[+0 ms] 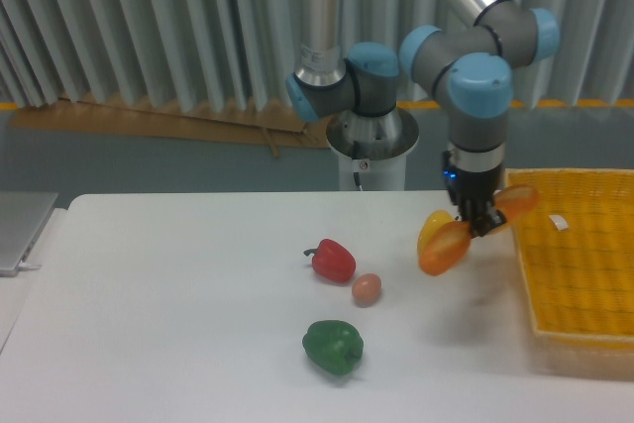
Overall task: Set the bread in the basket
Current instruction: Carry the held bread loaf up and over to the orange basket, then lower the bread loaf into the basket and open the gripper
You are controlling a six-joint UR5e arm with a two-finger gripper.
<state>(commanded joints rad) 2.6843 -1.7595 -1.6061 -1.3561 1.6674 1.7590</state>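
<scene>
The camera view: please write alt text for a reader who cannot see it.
A robot gripper holds the bread tilted in the air, beside the left wall of the yellow basket on a white table. A red pepper, a small tan ball and a green pepper lie on the table to the left.

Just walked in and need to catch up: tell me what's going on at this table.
The robot arm's gripper is shut on the bread and holds it tilted in the air above the table, right by the left edge of the yellow basket. The bread is not in the basket yet. A yellow pepper shows just behind the bread. On the table lie a red pepper, a small tan ball and a green pepper.
</scene>
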